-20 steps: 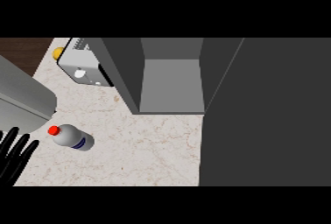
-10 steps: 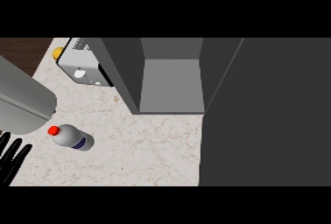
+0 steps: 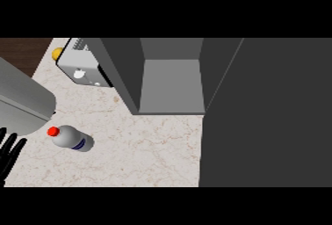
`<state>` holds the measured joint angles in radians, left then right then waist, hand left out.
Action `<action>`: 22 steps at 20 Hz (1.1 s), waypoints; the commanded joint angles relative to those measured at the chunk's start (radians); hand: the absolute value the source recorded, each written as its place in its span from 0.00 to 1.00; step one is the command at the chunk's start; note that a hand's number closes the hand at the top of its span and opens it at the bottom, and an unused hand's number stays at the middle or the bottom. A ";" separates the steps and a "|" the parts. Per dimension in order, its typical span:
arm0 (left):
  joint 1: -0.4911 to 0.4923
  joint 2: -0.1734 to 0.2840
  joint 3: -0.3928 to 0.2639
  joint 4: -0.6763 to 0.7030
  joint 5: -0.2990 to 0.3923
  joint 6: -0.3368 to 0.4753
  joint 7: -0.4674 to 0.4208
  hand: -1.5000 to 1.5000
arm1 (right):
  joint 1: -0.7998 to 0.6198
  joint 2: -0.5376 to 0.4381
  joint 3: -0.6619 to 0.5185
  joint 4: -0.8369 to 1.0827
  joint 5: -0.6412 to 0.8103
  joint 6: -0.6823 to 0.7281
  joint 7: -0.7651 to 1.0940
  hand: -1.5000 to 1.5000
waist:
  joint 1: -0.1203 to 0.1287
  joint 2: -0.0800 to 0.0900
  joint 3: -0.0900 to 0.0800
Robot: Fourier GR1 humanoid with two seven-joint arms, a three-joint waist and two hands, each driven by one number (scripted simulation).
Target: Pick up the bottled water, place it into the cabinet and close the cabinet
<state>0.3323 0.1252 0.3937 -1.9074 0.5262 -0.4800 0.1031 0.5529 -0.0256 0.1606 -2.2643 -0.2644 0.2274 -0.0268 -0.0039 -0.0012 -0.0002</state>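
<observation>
The left hand shows at about eight o'clock, cut off by the view's left edge; its black fingers are straight and slightly spread, pointing up, holding nothing. Just beside it, not touching, the bottled water stands upright on the marble counter, seen from above, red cap toward ten o'clock (blue label band near the base). A grey curved body overhangs at nine o'clock; what it is cannot be told. Farther, at twelve o'clock, the cabinet stands open, its dark door filling the right side. At eleven o'clock a white appliance is partly hidden behind the cabinet's wall.
</observation>
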 commanded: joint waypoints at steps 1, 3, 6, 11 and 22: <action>-0.066 0.025 0.036 0.105 -0.062 -0.015 -0.051 0.00 | 0.059 0.002 0.049 -0.041 0.023 0.018 -0.013 0.00 | -0.003 0.000 0.000; -0.093 0.025 0.036 0.153 -0.075 -0.033 -0.081 0.00 | -0.021 0.009 0.038 -0.041 0.026 -0.031 0.050 0.00 | 0.001 0.001 0.000; -0.135 0.050 0.054 0.296 -0.143 -0.077 -0.167 0.00 | 0.036 0.024 0.046 0.070 0.070 0.022 -0.106 0.00 | -0.006 0.001 0.000; -0.188 0.079 0.058 0.392 -0.203 -0.081 -0.206 0.00 | 0.113 -0.023 0.007 0.016 -0.008 0.079 -0.131 0.00 | -0.007 0.000 0.000; -0.374 0.120 0.053 0.835 -0.332 -0.051 -0.366 0.00 | 0.116 -0.020 0.056 -0.006 0.036 0.066 -0.111 0.00 | -0.011 0.002 -0.001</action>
<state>0.0305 0.2384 0.4455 -1.2432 0.2461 -0.5555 -0.2000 0.6581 -0.0338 0.2114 -2.2587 -0.2247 0.2819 -0.1363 -0.0104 0.0000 -0.0005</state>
